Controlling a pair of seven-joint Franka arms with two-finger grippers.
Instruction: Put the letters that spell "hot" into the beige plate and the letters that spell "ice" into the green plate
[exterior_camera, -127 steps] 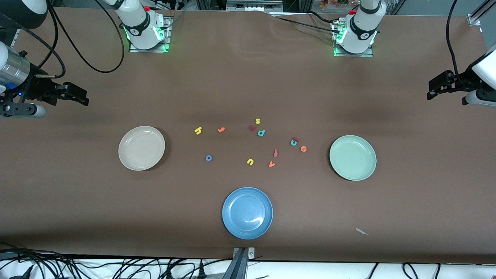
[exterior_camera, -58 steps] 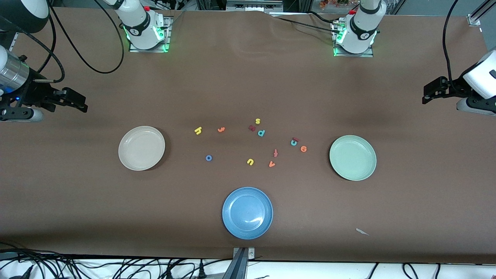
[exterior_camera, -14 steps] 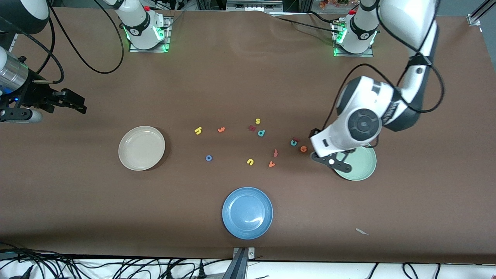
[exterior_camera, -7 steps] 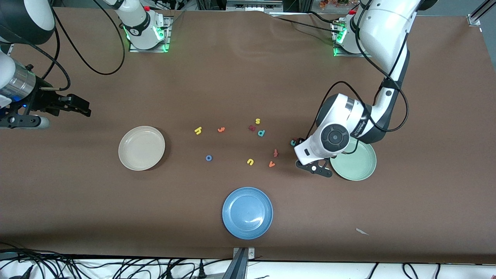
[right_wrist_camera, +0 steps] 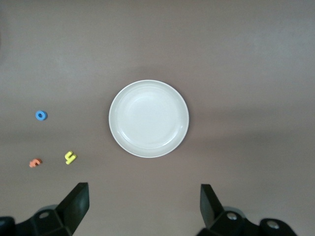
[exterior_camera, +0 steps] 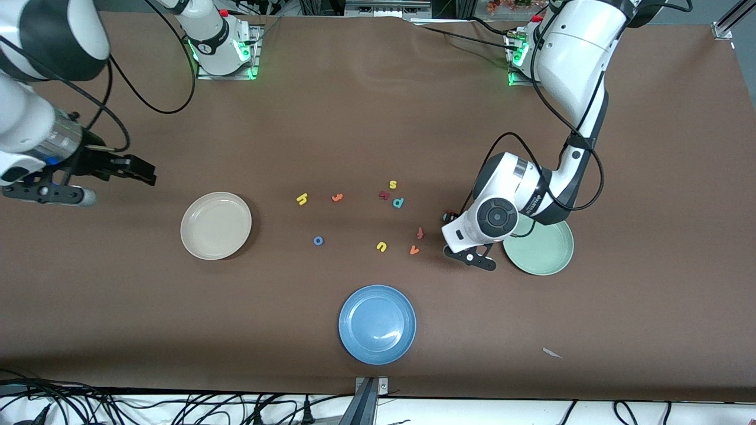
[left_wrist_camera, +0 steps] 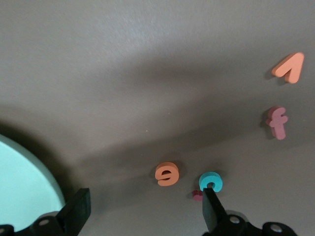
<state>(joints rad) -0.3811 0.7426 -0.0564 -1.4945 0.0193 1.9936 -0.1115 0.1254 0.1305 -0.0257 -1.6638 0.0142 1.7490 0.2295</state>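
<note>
**Left gripper low over the "ice" cluster, nothing sorted yet**

Left gripper spread wide, holding nothing, low over the table just beside the green plate, toward the middle of the table. In the left wrist view, orange e between the two open fingers, slightly ahead of the tips; teal c right at one fingertip, with the dark red i tucked against the c and mostly hidden. Judged target: the e, lying flat. Main hazard: c and i close enough to be nudged or caught as the fingers close. Dark red cross-shaped letter and orange v well clear of the fingers.

Right gripper also spread and empty, hovering toward the right arm's end of the table, with the beige plate under its wrist camera. Yellow h, orange r and blue o between that plate and the table's middle; right arm plainly the nearer for those.

Yellow u, yellow s, teal p and blue plate not wanted. Both target plates bare.
</note>
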